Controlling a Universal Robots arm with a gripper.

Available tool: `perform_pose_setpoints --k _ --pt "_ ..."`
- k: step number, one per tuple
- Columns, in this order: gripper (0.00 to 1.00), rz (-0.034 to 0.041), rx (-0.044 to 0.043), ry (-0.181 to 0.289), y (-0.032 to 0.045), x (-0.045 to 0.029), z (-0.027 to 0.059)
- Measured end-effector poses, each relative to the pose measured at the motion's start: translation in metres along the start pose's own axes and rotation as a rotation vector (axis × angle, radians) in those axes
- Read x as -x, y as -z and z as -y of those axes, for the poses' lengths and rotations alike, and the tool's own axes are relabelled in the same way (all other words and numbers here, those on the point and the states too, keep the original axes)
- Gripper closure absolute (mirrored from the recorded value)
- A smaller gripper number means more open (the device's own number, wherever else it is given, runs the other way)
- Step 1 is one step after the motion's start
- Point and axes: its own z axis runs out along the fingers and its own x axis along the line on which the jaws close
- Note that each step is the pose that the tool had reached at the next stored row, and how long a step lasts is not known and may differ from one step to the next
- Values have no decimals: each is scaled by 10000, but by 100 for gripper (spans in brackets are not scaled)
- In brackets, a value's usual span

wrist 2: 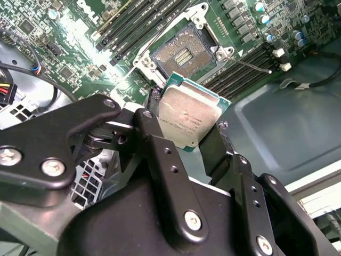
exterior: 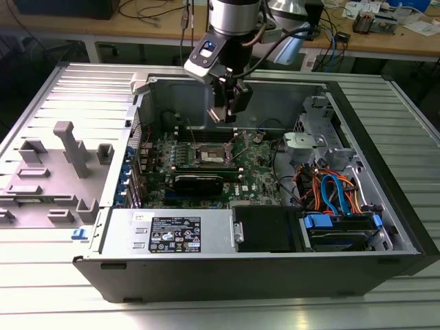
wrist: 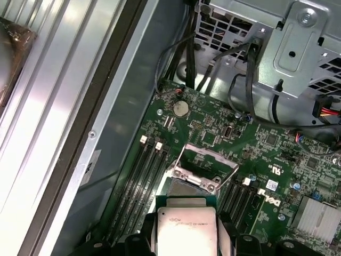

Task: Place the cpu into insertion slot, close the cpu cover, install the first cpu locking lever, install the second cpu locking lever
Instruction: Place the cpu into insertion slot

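Note:
My gripper (exterior: 224,115) hangs inside the open computer case, above the green motherboard. It is shut on the cpu (wrist 2: 189,114), a flat square chip with a silvery top, gripped by two opposite edges between the black fingers (wrist 2: 154,122). The cpu (wrist: 186,229) is clear of the board, above and beside the insertion slot (wrist 2: 183,55). The slot lies open, its dark centre with a contact grid exposed. The cpu cover (wrist: 205,161) stands raised at the slot's right side in the exterior view. A thin locking lever (wrist 2: 250,65) sticks out beside the slot. In the exterior view the insertion slot (exterior: 213,158) lies just below the gripper.
Long black memory slots (wrist: 144,176) flank the socket on both sides. A black heatsink block (exterior: 199,183) sits near it. A metal drive cage (exterior: 309,141) with orange and blue cables (exterior: 330,189) is at the exterior view's right. The case walls (exterior: 275,96) close in behind the gripper.

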Motion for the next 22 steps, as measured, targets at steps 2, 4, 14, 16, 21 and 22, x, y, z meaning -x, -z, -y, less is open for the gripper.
perform_pose_setpoints --k 2,4,14,16,21,22 --pt "45 72 -31 0 -23 0 0" --pt "45 104 -44 2 -38 1 0" --pt "45 124 -42 -987 -109 2 1" --pt "45 125 -38 -1270 -127 2 2" --pt "45 125 -39 -1302 -190 2 3" --pt "45 125 -39 -1302 -200 2 4"
